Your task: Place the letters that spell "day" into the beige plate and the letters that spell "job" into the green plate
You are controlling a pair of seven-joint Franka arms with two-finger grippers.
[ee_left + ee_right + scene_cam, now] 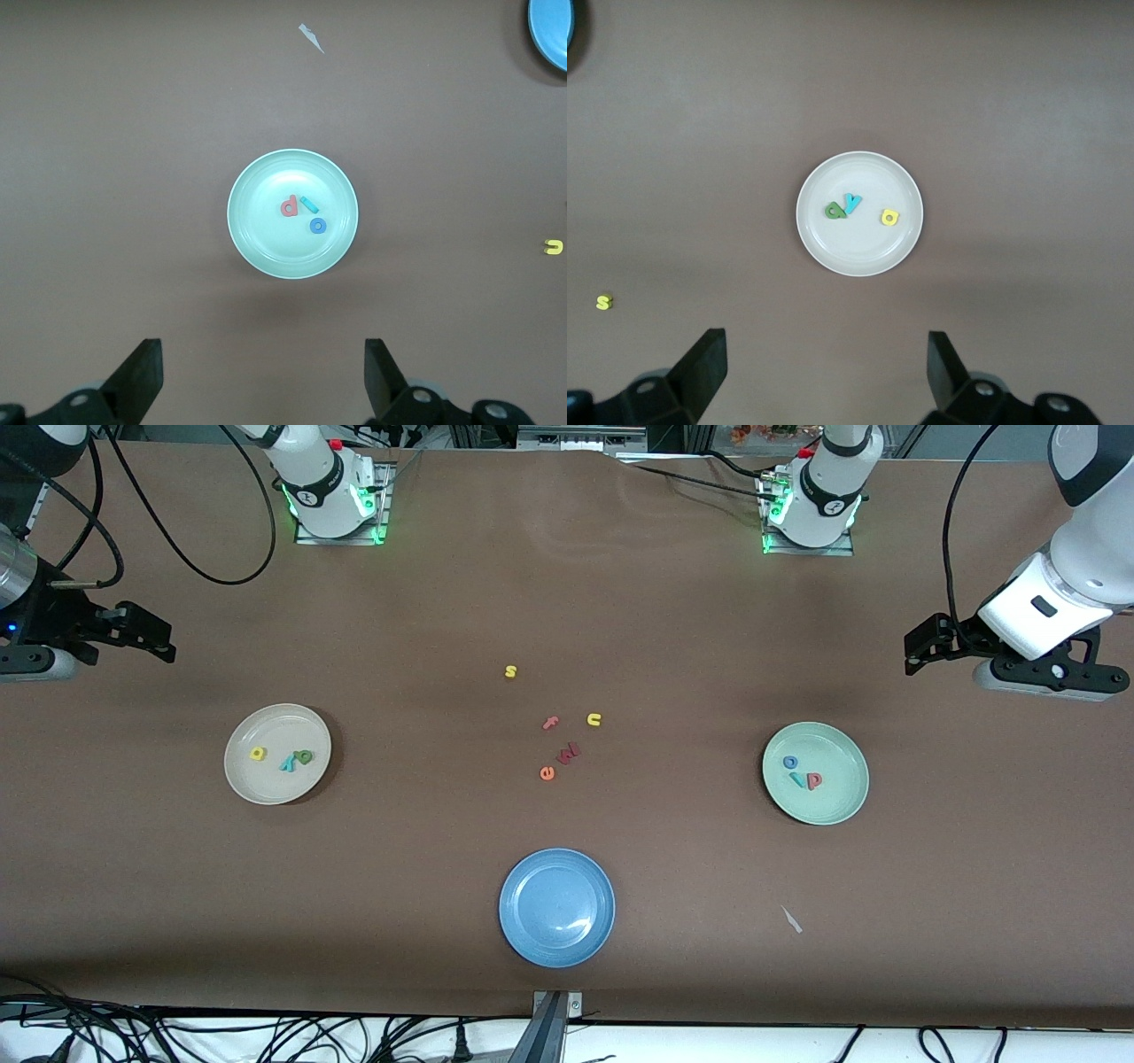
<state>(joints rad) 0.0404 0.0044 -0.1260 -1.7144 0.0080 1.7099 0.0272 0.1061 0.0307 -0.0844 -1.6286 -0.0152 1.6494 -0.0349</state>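
The beige plate (266,726) (859,173) lies toward the right arm's end of the table. In it are the yellow letter (258,754) (889,217), the teal y (288,763) (851,203) and the green a (304,757) (834,211). The green plate (842,797) (266,186) lies toward the left arm's end. It holds the blue o (789,762) (317,226), the teal j (800,779) (308,204) and the pink-red d (812,781) (289,207). My right gripper (164,642) (827,367) hangs open and empty over bare table beside the beige plate. My left gripper (917,651) (263,372) hangs open and empty over bare table beside the green plate.
A blue plate (556,906) sits empty near the front edge. Mid-table lie loose letters: a yellow s (510,671), a pink f (550,723), a yellow u (594,719), a dark red letter (568,754) and an orange e (547,773). A white scrap (791,919) lies nearer the camera than the green plate.
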